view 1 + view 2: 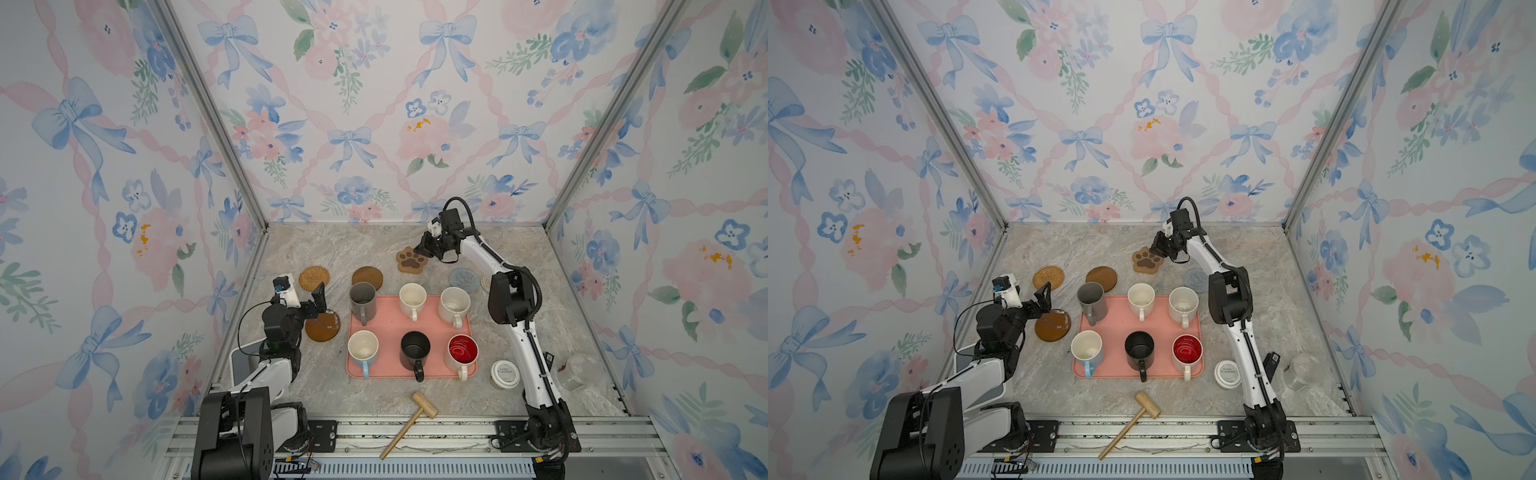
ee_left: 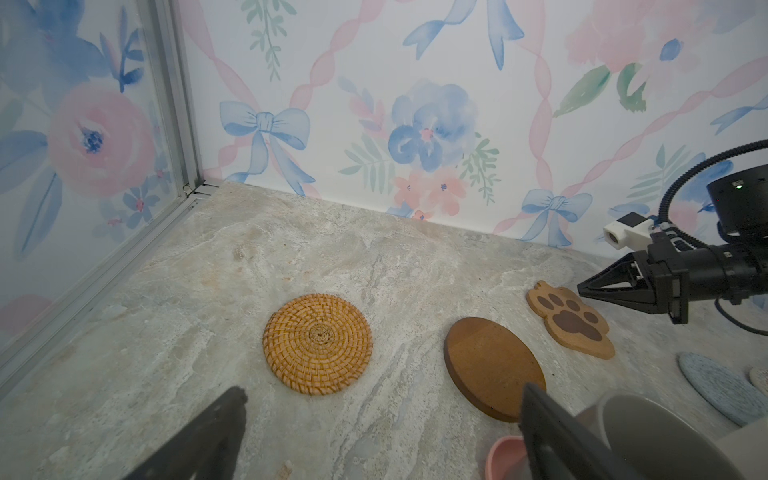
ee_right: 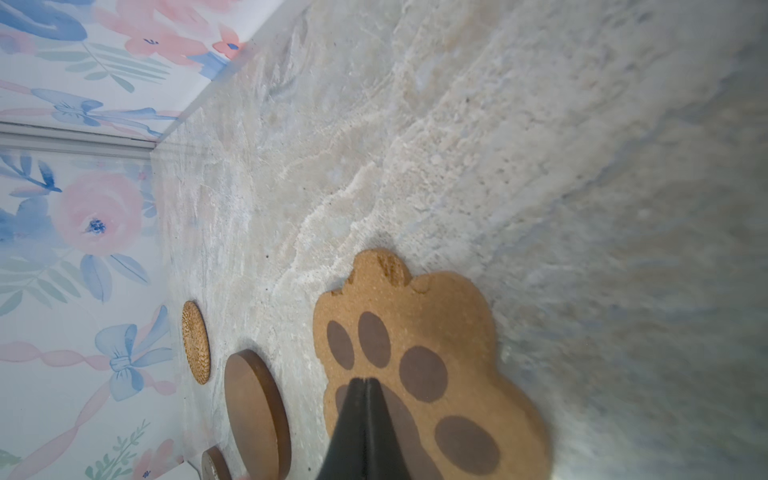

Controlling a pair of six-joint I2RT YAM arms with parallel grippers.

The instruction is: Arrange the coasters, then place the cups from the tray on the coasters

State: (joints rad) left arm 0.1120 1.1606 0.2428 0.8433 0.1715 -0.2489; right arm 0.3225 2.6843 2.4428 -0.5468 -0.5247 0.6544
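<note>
The pink tray holds several cups: grey, cream, speckled white, light-blue, black and red-inside. Behind it lie the coasters: tan rattan, wooden round, paw-shaped, grey-blue, and a cream one half hidden by my right arm. Another wooden round lies left of the tray. My left gripper hangs open and empty above that round. My right gripper is shut, its tip over the paw coaster; contact is unclear.
A white-lidded paper cup and a clear plastic container stand right of the tray, either side of my right arm. A wooden mallet lies at the front edge. Walls enclose three sides.
</note>
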